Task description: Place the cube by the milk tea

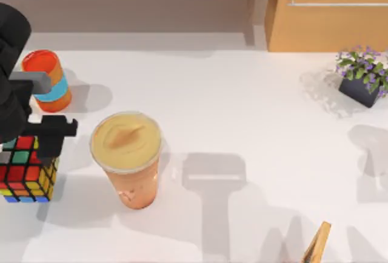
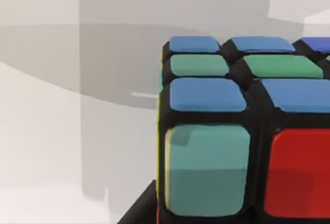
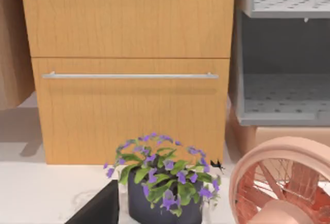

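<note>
Top view: cube (image 1: pixel 25 172) directly under left gripper's (image 1: pixel 37 140) fingers.

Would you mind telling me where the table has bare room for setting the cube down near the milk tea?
The widest bare patch runs from the milk tea toward the potted plant. A narrow strip separates the cup from the cube. The left edge is crowded: the orange can, the cube and the left hand over it.

Left gripper (image 1: pixel 37 137) hides the cube (image 1: pixel 27 178) top; frame edge crops the cube.
</note>
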`<action>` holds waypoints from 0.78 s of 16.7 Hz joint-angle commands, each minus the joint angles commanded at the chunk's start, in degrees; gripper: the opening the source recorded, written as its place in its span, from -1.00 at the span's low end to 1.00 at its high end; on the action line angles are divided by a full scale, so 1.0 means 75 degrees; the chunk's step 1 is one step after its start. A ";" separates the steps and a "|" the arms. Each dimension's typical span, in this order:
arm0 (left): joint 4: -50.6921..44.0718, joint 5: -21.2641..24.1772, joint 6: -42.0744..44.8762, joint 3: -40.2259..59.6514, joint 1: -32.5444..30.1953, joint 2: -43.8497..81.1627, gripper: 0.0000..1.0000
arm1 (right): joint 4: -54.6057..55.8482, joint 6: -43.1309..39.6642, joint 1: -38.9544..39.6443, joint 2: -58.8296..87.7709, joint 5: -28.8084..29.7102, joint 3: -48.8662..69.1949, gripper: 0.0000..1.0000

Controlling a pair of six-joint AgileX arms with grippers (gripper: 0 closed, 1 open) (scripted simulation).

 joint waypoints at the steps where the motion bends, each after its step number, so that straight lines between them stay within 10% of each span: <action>1: 0.0014 -0.0017 0.0023 0.0011 -0.0037 -0.0021 -1.00 | 0.0000 0.0000 0.0000 0.0000 0.0000 0.0000 1.00; 13: 0.0072 -0.0111 0.0005 -0.0003 0.0245 -0.0191 -1.00 | 0.0000 0.0000 0.0000 0.0000 0.0000 0.0000 1.00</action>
